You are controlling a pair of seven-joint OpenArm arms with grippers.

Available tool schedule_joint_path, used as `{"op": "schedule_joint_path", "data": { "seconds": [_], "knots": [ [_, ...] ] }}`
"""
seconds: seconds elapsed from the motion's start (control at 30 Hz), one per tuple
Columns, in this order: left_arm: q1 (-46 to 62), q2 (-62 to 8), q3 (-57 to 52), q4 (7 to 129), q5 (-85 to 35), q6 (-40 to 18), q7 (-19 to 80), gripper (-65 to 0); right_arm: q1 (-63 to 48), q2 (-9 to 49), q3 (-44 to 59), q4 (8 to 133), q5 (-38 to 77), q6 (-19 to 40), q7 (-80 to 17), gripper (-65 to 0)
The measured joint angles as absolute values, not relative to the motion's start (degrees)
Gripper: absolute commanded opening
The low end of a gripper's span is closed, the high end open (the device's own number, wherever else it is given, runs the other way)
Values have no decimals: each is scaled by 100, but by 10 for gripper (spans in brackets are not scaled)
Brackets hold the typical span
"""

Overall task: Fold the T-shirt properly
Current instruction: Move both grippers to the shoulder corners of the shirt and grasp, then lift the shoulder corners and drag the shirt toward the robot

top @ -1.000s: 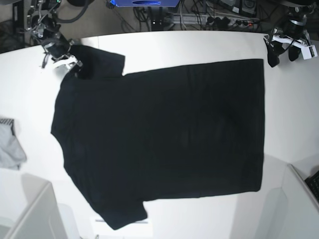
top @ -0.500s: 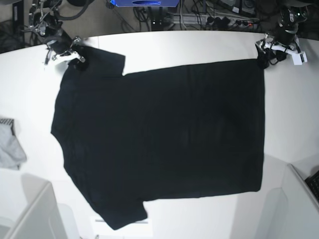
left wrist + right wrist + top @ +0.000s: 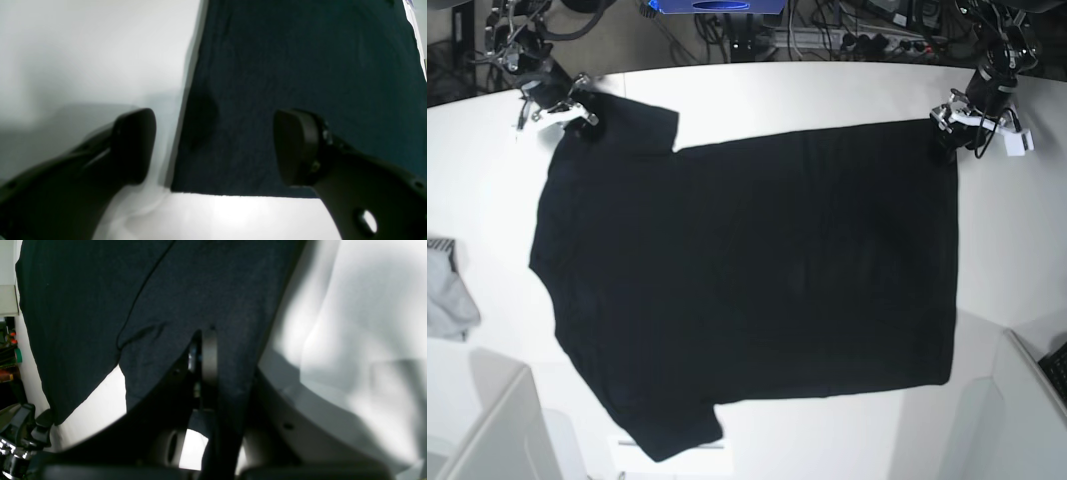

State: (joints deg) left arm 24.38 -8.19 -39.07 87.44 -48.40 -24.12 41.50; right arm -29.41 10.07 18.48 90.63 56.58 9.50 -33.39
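T-shirt flat on table | grey cloth at edge

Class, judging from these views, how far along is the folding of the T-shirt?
Done: the T-shirt lies flat, unfolded. In hand: the right end effector is shut on the sleeve; the left end effector is open, straddling the hem corner. Left: closing the left end effector and every fold.

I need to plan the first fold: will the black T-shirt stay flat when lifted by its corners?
Probably not: the T-shirt is thin cloth, likely to sag between the right gripper and left gripper. It wrinkles at the pinch, so it is floppy.
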Motion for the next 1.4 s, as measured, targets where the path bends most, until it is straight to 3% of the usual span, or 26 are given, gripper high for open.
{"op": "schedule_joint_path", "data": {
  "seconds": [0.1, 0.27, 0.43, 0.53, 1.17, 1.4],
  "knots": [
    [2399, -843, -3726, 8680, -4936, -2453, 4108, -138, -2941, 1007, 1848, 9063, 5658, 950, -3336, -650],
    [2383, -825, -3723, 8523, -4958, -2469, 4123, -372, -2941, 1009, 1848, 9063, 5658, 950, -3339, -650],
    [2390, -794, -3719, 8493, -4956, -2462, 4206, -505, -2941, 1009, 1848, 9063, 5658, 950, -3341, -650],
    [2399, -803, -3704, 8506, -4930, -2427, 4270, -643, -2941, 1009, 1848, 9063, 5658, 950, -3341, -650],
    [3085, -932, -3903, 9275, -4587, -2309, 4591, -650, -3769, 950, 1846, 9948, 5413, 786, -3542, -650],
    [3267, -1111, -4117, 9323, -4554, -2296, 4571, -650, -4202, 550, 1977, 10449, 5398, 768, -3581, -650]
  ]
}}
